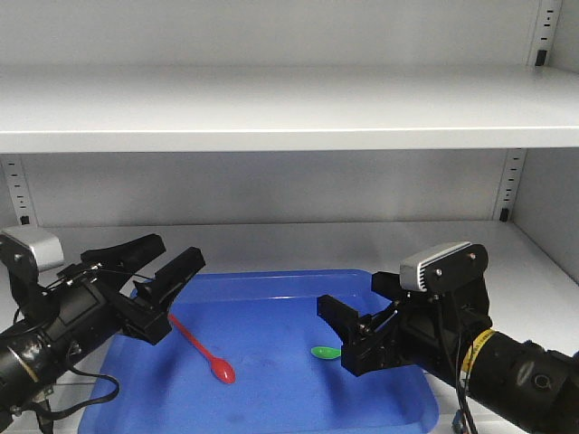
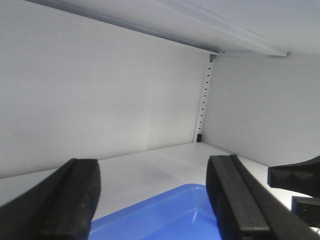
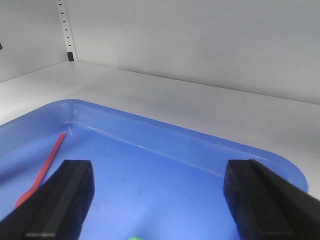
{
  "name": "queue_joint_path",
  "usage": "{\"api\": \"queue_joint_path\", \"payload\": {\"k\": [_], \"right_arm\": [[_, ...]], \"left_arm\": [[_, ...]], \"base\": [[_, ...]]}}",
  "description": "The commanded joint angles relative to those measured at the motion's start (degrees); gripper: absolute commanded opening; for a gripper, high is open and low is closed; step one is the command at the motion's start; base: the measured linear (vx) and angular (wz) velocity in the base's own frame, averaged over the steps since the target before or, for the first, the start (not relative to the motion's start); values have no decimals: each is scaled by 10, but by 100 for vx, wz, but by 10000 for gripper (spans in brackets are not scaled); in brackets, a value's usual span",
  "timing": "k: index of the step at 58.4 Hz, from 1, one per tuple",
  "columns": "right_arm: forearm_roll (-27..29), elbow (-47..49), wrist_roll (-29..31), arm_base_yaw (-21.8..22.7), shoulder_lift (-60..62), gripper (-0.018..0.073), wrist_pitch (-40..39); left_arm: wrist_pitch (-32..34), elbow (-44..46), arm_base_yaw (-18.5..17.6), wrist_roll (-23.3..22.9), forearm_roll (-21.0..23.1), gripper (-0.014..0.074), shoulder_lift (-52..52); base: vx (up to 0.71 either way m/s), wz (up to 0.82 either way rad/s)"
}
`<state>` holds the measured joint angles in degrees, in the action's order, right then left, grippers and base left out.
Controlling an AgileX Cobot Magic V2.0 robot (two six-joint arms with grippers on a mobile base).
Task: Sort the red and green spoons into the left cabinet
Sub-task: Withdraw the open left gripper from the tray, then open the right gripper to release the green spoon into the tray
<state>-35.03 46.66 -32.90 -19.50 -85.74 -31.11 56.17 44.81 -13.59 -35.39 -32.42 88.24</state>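
The red spoon (image 1: 201,350) lies slantwise in the blue tray (image 1: 271,398), bowl toward the front. Its handle (image 3: 47,162) shows in the right wrist view. The green spoon (image 1: 324,352) lies mid-tray, and only its bowl shows; a sliver of the green spoon (image 3: 134,238) peeks in at the bottom edge of the right wrist view. My left gripper (image 1: 176,253) hovers open above the red spoon's handle end, holding nothing. Just right of the green spoon, my right gripper (image 1: 351,291) is open and empty too. The tray rests on the lower shelf (image 1: 298,237) of the pale grey cabinet.
An upper shelf (image 1: 271,113) spans the cabinet above both arms. Slotted rails (image 1: 512,185) stand at the back corners. Through the open left gripper (image 2: 157,195) I see the tray corner (image 2: 170,215) and the bare shelf (image 2: 150,165). The right gripper (image 3: 160,195) looks over the tray rim (image 3: 165,127).
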Motion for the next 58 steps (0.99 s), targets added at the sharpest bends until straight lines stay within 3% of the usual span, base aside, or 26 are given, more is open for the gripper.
{"api": "queue_joint_path", "payload": {"k": [1,10,20,28,31,35,41,53,58], "right_arm": [[10,18,1,0,18,592,-38],[9,18,1,0,18,592,-38],[9,18,1,0,18,592,-38],[9,18,1,0,18,592,-38],[9,18,1,0,18,592,-38],[9,18,1,0,18,592,-38],[9,18,1,0,18,592,-38],[9,18,1,0,18,592,-38],[9,18,1,0,18,592,-38]], "left_arm": [[41,17,2,11,20,554,-19],[23,17,2,11,22,554,-23],[-96,7,2,11,72,519,-82],[-151,-57,-6,11,213,401,-167],[-167,-89,-9,18,267,329,-204],[-181,-144,-15,36,309,212,-255],[-201,-215,-22,51,318,-11,-323],[-325,-294,-24,58,317,-7,-464],[-407,-316,-24,106,317,-8,-527]], "base": [[0,0],[0,0],[0,0],[0,0],[0,0],[0,0],[0,0],[0,0],[0,0]]}}
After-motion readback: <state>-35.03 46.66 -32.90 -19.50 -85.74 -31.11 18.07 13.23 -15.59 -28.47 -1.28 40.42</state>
